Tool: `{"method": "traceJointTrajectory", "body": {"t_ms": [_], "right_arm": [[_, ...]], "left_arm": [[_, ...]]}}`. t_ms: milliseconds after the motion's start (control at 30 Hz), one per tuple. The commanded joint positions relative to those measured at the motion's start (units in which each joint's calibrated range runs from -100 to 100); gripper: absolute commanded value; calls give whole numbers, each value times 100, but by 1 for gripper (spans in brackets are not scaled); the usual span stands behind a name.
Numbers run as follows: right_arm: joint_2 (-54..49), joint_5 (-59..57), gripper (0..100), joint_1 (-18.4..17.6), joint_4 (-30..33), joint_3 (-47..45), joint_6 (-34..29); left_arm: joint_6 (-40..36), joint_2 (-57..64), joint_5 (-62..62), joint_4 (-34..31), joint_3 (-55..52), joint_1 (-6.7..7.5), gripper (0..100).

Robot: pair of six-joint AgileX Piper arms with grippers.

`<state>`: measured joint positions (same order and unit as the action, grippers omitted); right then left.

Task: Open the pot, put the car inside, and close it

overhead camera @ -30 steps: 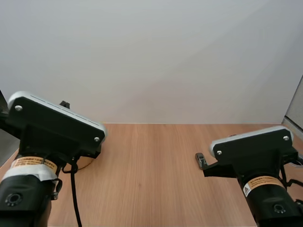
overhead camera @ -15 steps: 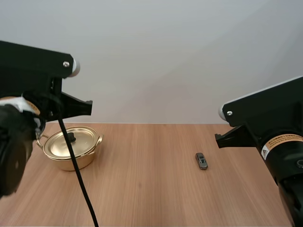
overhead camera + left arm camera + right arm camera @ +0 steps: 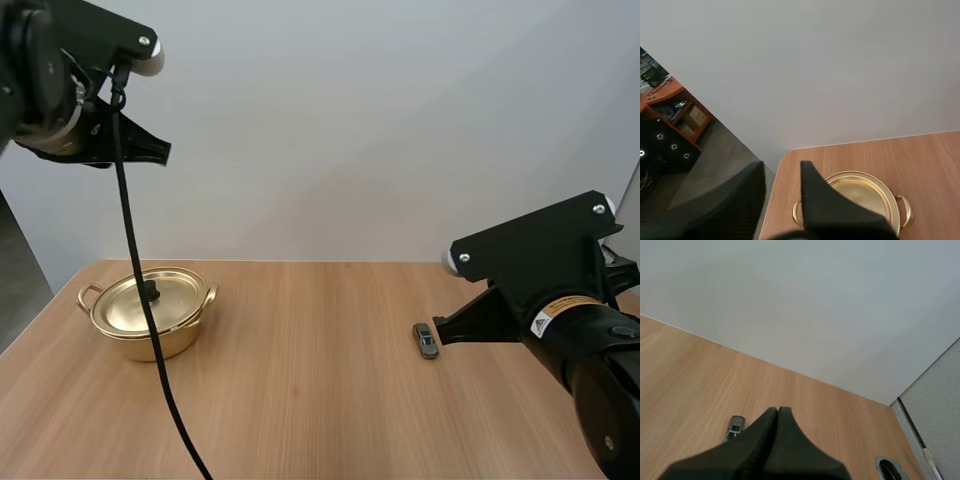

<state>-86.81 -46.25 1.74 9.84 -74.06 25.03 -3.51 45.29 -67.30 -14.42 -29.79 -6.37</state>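
Hovering above a pale wooden table (image 3: 300, 390) bearing a round golden metal pot (image 3: 150, 312) and a small grey toy car (image 3: 427, 340).
Holds left pincer (image 3: 782, 167) high over the pot, parted and gripping nothing; holds right pincer (image 3: 777, 412) pressed together, empty, near the car, well to the right of the pot, golden lid (image 3: 152, 300) sitting on it.
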Motion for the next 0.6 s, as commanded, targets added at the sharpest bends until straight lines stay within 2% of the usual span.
{"method": "traceJointTrajectory", "body": {"t_ms": [0, 33, 67, 167, 567], "right_arm": [[1, -4, 13, 1, -12, -9, -3], [1, -4, 19, 1, -12, -9, -3], [1, -23, 23, 1, -12, -9, -3], [1, -61, 32, 1, -12, -9, -3], [1, -131, 31, 1, -12, -9, -3]], "left_arm": [[-1, -2187, -13, -3, 12, -1, 89], [10, -2266, -13, -3, 12, -1, 95], [31, -2329, -13, -3, 12, -1, 97], [103, -2548, -13, -16, 12, -1, 95], [255, -3234, -149, 32, 27, -1, 94]]}}
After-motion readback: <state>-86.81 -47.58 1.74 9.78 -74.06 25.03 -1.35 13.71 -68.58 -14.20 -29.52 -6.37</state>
